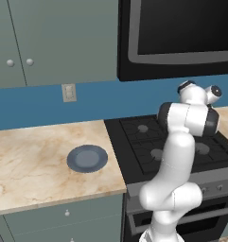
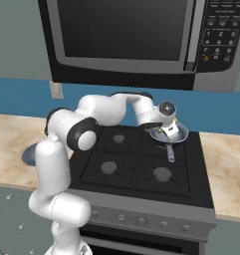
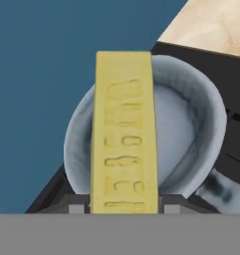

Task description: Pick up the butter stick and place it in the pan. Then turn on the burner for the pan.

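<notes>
While the gripper [image 2: 166, 130] hovers over the stove's back right corner, its fingers are clamped on the butter stick [image 3: 123, 134], whose long axis in the hand view runs from 6 to 12 o'clock across the pan [image 3: 191, 124] directly beneath. Reaching forward from the base, the arm bends at the elbow, wrist angled down; release looks imminent.

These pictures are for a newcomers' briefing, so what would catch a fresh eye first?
The butter stick, pale yellow, fills the hand view's middle, gripped at its base by the tool above the pan. The pan sits at the stove's back right under a black microwave. A dark plate lies on the marble counter.
</notes>
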You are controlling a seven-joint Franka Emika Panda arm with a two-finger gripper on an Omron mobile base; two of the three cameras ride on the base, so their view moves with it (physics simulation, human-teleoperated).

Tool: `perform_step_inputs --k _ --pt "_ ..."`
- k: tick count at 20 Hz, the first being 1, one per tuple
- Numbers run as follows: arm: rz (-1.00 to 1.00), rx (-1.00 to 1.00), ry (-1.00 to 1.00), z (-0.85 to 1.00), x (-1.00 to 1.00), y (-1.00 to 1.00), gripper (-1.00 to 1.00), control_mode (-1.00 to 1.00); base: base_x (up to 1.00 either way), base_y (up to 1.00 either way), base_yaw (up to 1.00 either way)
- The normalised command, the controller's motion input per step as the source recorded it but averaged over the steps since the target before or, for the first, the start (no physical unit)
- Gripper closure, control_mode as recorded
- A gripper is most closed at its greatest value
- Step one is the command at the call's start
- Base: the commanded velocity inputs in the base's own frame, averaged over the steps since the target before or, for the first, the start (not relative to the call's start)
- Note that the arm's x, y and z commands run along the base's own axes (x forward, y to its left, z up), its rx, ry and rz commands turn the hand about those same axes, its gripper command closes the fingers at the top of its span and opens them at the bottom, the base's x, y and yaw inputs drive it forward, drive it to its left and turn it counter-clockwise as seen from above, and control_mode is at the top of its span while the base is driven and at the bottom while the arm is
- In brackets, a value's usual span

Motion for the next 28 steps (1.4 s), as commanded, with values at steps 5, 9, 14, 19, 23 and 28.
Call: perform_step_inputs --k 5,9,14,19,23,28 --pt "0.02 0.00 0.02 -0.14 0.15 0.00 1.00 -1.00 0.00 0.00 0.00" --pt "0.02 0.00 0.02 -0.15 0.14 0.00 1.00 -1.00 0.00 0.00 0.00" --pt "0.02 0.00 0.02 -0.16 0.15 0.00 1.00 -1.00 0.00 0.00 0.00" --pt "0.02 0.00 0.02 -0.16 0.11 -0.01 1.00 -1.00 0.00 0.00 0.00" --pt "0.02 0.00 0.01 -0.11 0.07 0.00 1.00 -1.00 0.00 0.00 0.00" --pt "0.03 0.00 0.02 -0.11 0.07 -0.02 1.00 -1.00 0.00 0.00 0.00"
